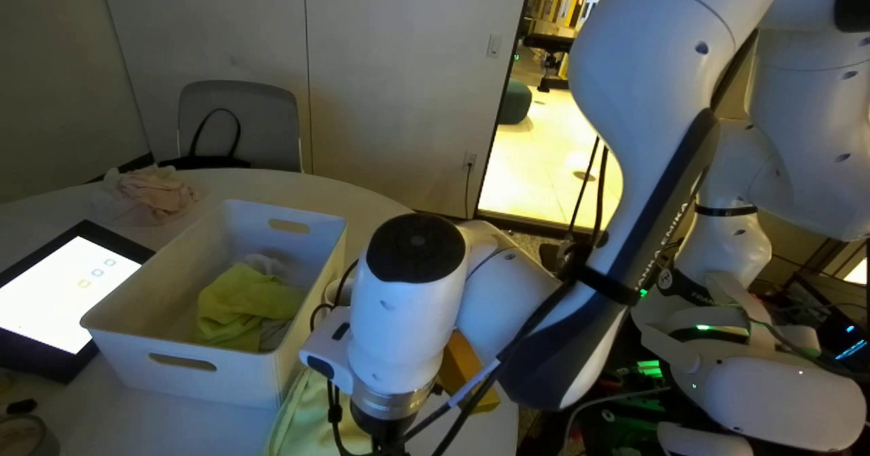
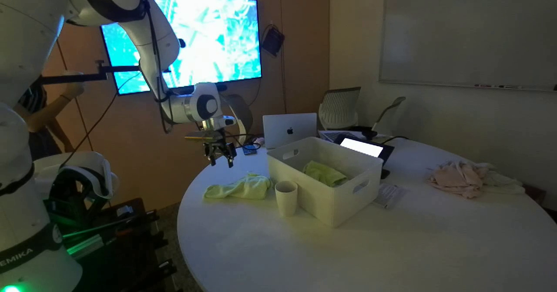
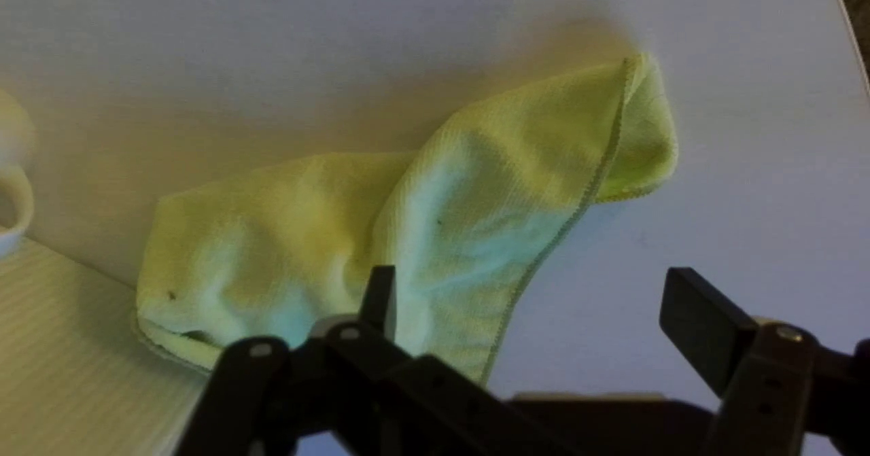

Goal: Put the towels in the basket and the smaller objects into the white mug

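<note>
The gripper point(image 2: 222, 160) hangs with its fingers spread above a green towel point(image 2: 239, 187).
The towel lies on the table point(image 2: 370, 257) below the gripper; to its side stands the basket point(image 2: 317, 200), a second towel point(image 2: 324, 173) inside, the mug point(image 2: 286, 203) upright just beside it; past the basket, well apart from the gripper, lies a pink cloth point(image 2: 457, 179).

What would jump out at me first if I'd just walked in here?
Probably the big white robot arm leaning over the round table, its open hand above a yellow-green towel. Behind the arm, in an exterior view, a large wall screen glows turquoise. On the table, a white basket holds a crumpled yellow-green cloth, with a white mug standing beside it.
</note>
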Robot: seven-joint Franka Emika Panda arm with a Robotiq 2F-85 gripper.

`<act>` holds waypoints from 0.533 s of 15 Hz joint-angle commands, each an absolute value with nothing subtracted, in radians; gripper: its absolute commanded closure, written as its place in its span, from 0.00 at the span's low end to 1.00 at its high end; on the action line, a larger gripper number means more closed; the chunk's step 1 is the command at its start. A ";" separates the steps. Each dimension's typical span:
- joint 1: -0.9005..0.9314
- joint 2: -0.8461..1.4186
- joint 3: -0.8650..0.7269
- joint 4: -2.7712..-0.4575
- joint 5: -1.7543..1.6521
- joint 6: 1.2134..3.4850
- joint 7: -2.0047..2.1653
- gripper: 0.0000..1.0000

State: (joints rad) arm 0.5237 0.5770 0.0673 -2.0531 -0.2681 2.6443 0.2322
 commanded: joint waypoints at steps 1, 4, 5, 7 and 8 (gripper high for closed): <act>0.529 0.610 0.092 -2.016 -0.276 2.614 0.236 0.00; 0.533 0.615 0.108 -2.034 -0.271 2.608 0.238 0.00; 0.534 0.616 0.113 -2.040 -0.267 2.606 0.241 0.00; 0.541 0.620 0.116 -2.050 -0.265 2.614 0.258 0.00; 0.544 0.626 0.121 -2.051 -0.260 2.616 0.265 0.00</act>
State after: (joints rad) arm 0.5298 0.6233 0.1135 -2.0504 -0.2680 2.6245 0.2375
